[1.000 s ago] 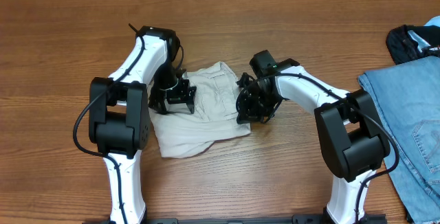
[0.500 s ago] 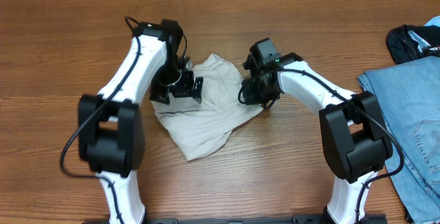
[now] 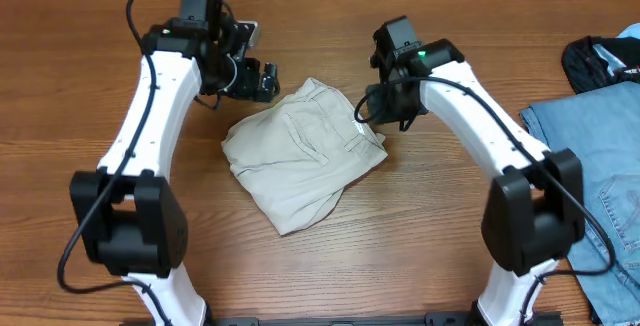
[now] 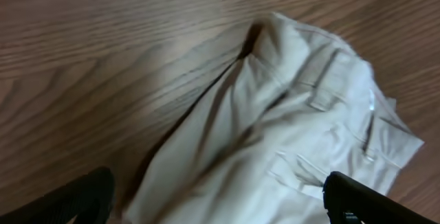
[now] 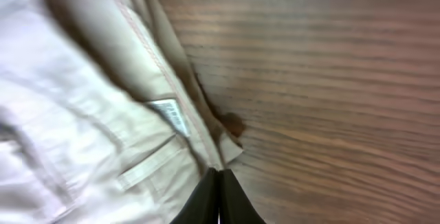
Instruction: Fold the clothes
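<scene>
Beige shorts (image 3: 305, 156) lie bunched on the wooden table (image 3: 400, 226).

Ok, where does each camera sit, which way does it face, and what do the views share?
Overhead: fixed above the table, facing down; shows both arms, left gripper, right gripper, shorts, jeans.
Left wrist: on the left arm, facing down at the shorts' waistband; its spread fingers sit in the bottom corners.
Right wrist: on the right arm, close over the shorts' waistband; its shut fingers at bottom.
Shared: all three show the shorts on wood.
</scene>
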{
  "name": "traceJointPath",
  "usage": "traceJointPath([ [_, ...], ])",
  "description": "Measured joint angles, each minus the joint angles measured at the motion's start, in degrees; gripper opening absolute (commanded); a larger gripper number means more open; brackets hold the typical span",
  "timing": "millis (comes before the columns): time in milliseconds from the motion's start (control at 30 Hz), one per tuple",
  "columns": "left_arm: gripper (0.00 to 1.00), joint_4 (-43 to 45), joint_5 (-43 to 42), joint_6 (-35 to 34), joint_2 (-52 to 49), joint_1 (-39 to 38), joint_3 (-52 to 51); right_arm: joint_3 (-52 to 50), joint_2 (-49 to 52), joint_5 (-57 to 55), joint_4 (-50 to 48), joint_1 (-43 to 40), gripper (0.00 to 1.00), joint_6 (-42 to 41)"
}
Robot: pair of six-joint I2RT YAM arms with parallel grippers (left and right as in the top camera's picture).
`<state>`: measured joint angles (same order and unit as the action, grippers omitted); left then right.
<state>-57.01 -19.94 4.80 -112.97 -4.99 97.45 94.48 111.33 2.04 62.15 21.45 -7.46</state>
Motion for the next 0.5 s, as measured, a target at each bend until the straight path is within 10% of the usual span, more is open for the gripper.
traceJointPath([
  [500, 0.87, -3.1, -12.0, 9.3, -16.3, 0.5, 0.4, 1.2, -6.9, 0.1, 2.1, 0.4, 0.05, -0.4],
])
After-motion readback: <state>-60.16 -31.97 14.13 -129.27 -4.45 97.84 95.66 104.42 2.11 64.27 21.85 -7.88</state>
